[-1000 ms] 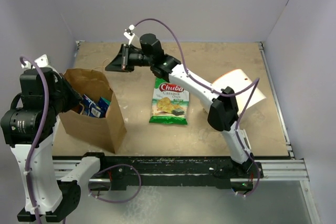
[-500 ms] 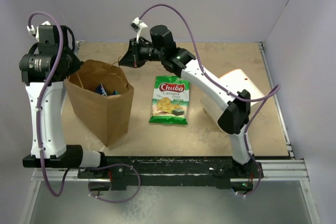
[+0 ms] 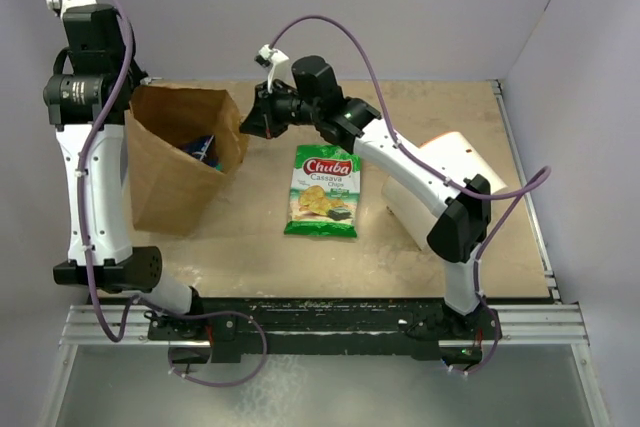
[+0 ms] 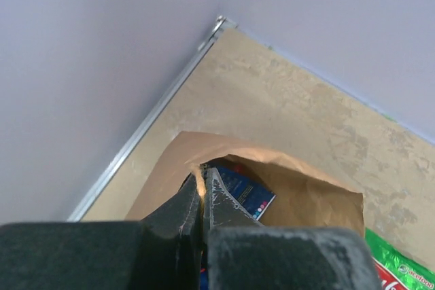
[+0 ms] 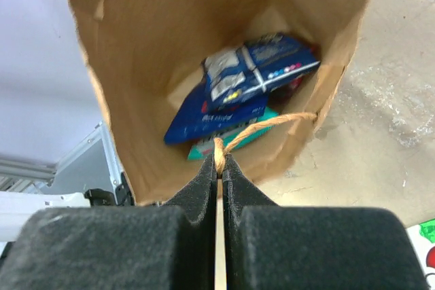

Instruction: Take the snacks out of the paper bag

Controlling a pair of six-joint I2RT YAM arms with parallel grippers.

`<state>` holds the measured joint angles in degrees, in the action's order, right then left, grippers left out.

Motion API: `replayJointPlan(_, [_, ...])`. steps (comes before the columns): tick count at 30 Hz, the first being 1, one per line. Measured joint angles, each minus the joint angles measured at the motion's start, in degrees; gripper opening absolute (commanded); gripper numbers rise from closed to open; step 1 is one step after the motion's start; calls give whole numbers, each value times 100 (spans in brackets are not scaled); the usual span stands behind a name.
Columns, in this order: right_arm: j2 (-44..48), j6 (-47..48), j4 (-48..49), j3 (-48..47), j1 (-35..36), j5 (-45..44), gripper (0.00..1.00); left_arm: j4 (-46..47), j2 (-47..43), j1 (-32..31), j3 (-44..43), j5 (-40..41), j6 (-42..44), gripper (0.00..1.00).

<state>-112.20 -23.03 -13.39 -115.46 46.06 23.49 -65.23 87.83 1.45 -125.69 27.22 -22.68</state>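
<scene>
**Two arms hold a paper bag open by its mouth**

A tan table (image 3: pixel 450 247) sits boxed in by pale lilac walls (image 3: pixel 400 7). In the upper left of the overhead view, the brown bag (image 3: pixel 170 187) leans with its open mouth turned up and to the right.

The left gripper (image 4: pixel 202 181) has its fingers pressed together on the bag's rim, low in the centre of its wrist view. The right gripper (image 5: pixel 219 168) pinches the thin twisted handle (image 5: pixel 272 125) on the opposite side of the mouth.

Dark blue packets (image 5: pixel 251 73) lie deep in the bag at the centre of the right wrist view, on top of a teal one (image 5: pixel 238 142). One green Chuba packet (image 3: pixel 323 192) is already out, flat on the table at the centre of the overhead view.

The step in hand appears to be tipping out the rest. To do it well, both arms should move together so the mouth stays wide. The bottom needs to rise slowly above the rim, with the opening aimed at bare table beside the Chuba packet. The handle is thin and might tear, so sharp tugs are best avoided.
</scene>
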Motion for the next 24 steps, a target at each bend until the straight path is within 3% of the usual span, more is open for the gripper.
replayJointPlan(6, [15,-44,-9,87,4,155,0,817,44,37,136,-636,612,0])
replayJointPlan(16, [564,1305,-804,1661,354,210,0,1626,-1753,35,3576,-3104,-39,0])
replayJointPlan(24, [1176,2608,-1123,2953,1650,-310,0,1460,-2404,35,3895,-4503,-275,0])
